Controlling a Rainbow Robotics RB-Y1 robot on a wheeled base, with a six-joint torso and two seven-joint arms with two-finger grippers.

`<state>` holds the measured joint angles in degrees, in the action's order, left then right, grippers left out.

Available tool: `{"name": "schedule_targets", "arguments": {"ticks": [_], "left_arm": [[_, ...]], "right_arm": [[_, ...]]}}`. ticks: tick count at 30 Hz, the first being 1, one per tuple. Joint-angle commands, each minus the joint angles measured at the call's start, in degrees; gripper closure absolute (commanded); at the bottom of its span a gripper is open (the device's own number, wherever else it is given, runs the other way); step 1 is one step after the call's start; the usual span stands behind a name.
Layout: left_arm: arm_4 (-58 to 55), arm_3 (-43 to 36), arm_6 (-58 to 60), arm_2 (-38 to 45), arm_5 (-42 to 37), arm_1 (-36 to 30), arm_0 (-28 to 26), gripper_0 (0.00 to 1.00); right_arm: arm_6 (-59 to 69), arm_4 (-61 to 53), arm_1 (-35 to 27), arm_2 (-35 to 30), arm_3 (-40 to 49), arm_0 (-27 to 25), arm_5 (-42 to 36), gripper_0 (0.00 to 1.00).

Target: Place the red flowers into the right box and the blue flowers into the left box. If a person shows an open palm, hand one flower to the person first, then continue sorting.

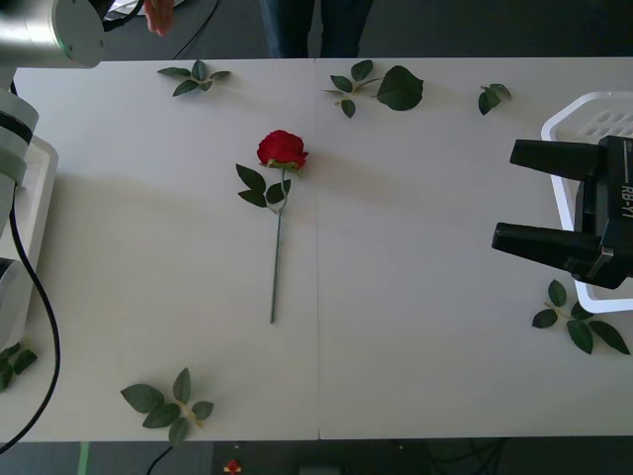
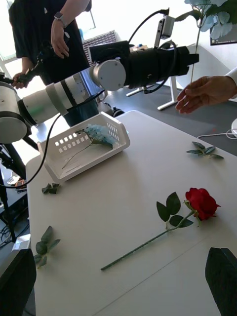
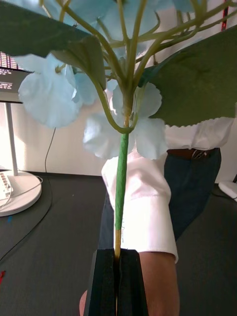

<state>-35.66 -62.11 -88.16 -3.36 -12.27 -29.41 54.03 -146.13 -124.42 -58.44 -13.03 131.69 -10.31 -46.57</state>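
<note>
At the upper left our left pincer (image 3: 117, 276) is clamped on a blue flower (image 3: 123, 98) stem, held off the table (image 1: 415, 257) above a person's open hand (image 2: 205, 93). A rose (image 1: 282, 150) lies centre. Far right, our right pincer (image 1: 534, 198) gapes beside the white box (image 1: 574, 119).

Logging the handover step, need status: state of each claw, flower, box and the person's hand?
Left claw: shut on blue flower stem, raised beyond the table's far edge.
Blue flower: held upright, head up, by the left claw.
Hand: palm open, next to the held stem.
Right claw: open, hovering by right box.
Rose: lying flat mid-table.
Left box: holds one blue flower.
Right box: contents hidden.
</note>
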Motion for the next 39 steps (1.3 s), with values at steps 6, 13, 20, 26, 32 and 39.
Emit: {"name": "schedule_targets", "arguments": {"ticks": [6,13,20,26,32,39], "left_arm": [[-0.55,-0.56,-1.31,-0.86,0.93,0.40,3.71,0.21],[-0.55,-0.56,-1.31,-0.86,0.93,0.40,3.71,0.00],[-0.55,-0.56,-1.31,-0.86,0.93,0.40,3.71,0.00],[-0.55,-0.56,-1.31,-0.86,0.93,0.40,3.71,0.00],[-0.55,-0.56,-1.31,-0.86,0.93,0.40,3.71,0.00],[-1.08,-2.84,-1.57,-1.56,0.93,0.49,1.87,0.00]], "right_arm": [[-2.05,-0.74,-2.38,-1.30,0.94,-0.94,-0.28,0.00],[-2.05,-0.74,-2.38,-1.30,0.94,-0.94,-0.28,0.00],[-2.05,-0.74,-2.38,-1.30,0.94,-0.94,-0.28,0.00],[-2.05,-0.74,-2.38,-1.30,0.94,-0.94,-0.28,0.00],[-2.05,-0.74,-2.38,-1.30,0.94,-0.94,-0.28,0.00],[-2.05,-0.74,-2.38,-1.30,0.94,-0.94,-0.28,0.00]]}}
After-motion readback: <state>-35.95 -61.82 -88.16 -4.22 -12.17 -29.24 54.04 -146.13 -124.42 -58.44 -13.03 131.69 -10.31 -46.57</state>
